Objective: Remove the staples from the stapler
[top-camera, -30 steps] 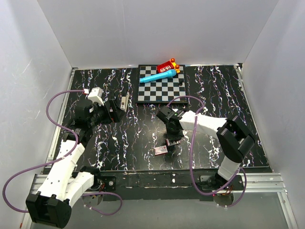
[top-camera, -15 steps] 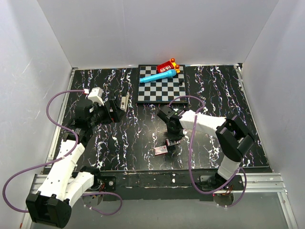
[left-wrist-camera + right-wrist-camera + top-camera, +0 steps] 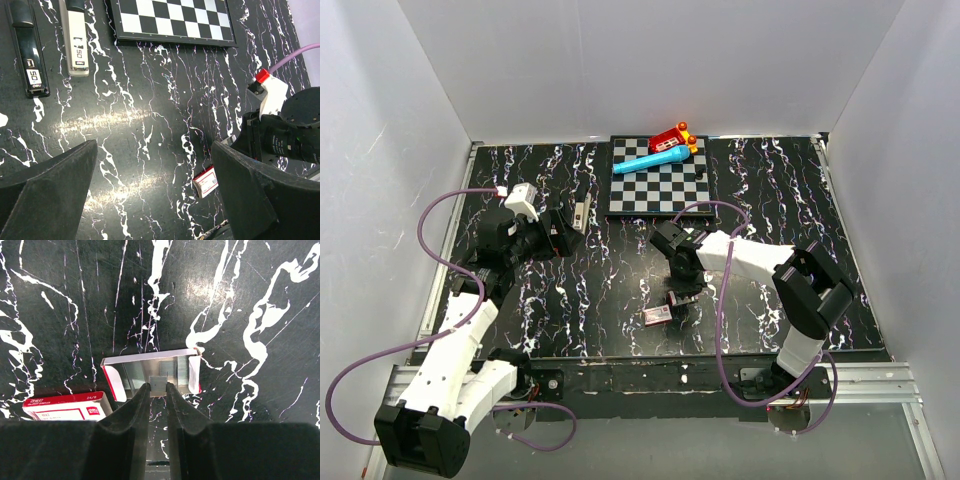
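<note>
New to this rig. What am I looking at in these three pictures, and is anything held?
Two robot arms, each ending in a two-finger gripper. One picture looks down from above; the other two come from a camera on each wrist. On the black marbled table lie two staplers, a checkerboard carrying a blue marker and a red toy, and a red-and-white staple box beside its pulled-out tray. The left gripper is open and empty. The right gripper pinches a strip of staples over that tray.
</note>
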Controlling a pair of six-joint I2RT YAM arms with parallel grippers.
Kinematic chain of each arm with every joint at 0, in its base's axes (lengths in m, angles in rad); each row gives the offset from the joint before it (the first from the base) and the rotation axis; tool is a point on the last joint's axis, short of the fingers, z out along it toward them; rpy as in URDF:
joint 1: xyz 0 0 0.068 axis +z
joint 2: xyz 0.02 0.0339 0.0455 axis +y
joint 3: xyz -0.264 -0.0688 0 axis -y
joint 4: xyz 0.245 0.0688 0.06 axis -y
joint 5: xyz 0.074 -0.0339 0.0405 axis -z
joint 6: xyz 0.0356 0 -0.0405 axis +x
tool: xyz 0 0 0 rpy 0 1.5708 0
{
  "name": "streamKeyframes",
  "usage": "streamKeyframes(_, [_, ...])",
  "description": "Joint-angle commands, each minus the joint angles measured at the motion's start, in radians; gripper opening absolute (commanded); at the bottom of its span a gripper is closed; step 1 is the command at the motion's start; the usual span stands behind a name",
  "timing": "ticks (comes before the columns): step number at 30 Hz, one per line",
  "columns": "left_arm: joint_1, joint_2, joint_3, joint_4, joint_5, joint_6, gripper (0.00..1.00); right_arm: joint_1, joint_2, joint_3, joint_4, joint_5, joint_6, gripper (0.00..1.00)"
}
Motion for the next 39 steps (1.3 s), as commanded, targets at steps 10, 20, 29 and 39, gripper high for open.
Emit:
streamKeyframes(10, [-0.004,-0.002,0.026,0.003,0.02,0.007,0.98,-0.005,-0.012,0.018,-0.012,-0.001,-0.002,0.35])
streamKeyframes(20, [-0.004,0.004,0.024,0.006,0.032,0.01,0.98,-0.006,-0.113,0.024,-0.062,0.054,-0.012,0.35])
streamKeyframes(29, [-0.004,0.073,0.03,0.012,0.153,0.03,0.98,-0.048,-0.198,-0.043,-0.039,0.048,-0.063,0.35])
streamKeyframes(39, [-0.123,0.084,0.035,0.011,0.126,0.065,0.95,-0.129,-0.242,-0.149,0.052,-0.074,-0.13,0.34])
